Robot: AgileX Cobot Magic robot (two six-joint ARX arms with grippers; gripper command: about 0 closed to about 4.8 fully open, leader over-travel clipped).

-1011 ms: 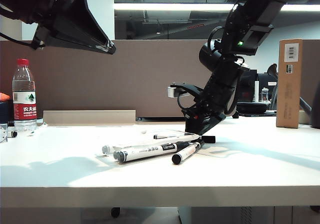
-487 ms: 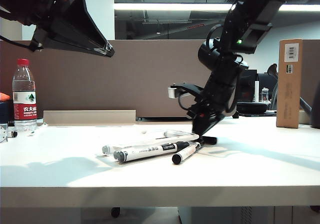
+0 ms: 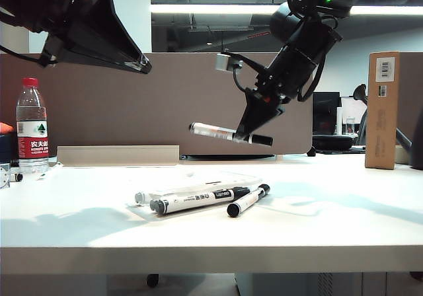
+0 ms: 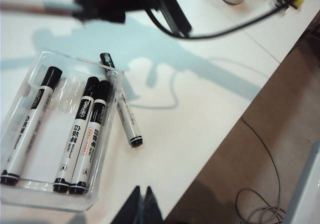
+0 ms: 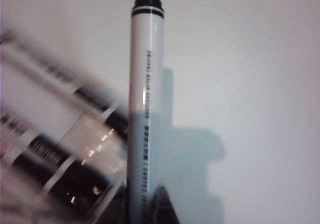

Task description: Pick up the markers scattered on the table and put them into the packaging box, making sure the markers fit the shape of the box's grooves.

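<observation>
right gripper (image 3: 249, 137) high above the table (image 3: 330, 223), clamped on one marker (image 3: 221, 133) held almost level. three markers (image 4: 82, 134) in the packaging box (image 4: 30, 196), another (image 4: 125, 115) beside it. left gripper (image 4: 141, 206) closed, empty.

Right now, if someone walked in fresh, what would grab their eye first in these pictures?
The right gripper hangs in mid-air above the table, shut on a marker lying nearly level. Below it, the clear packaging box holds three markers, and a loose marker lies just outside its wall. The left gripper, shut, looks down from high up.
</observation>
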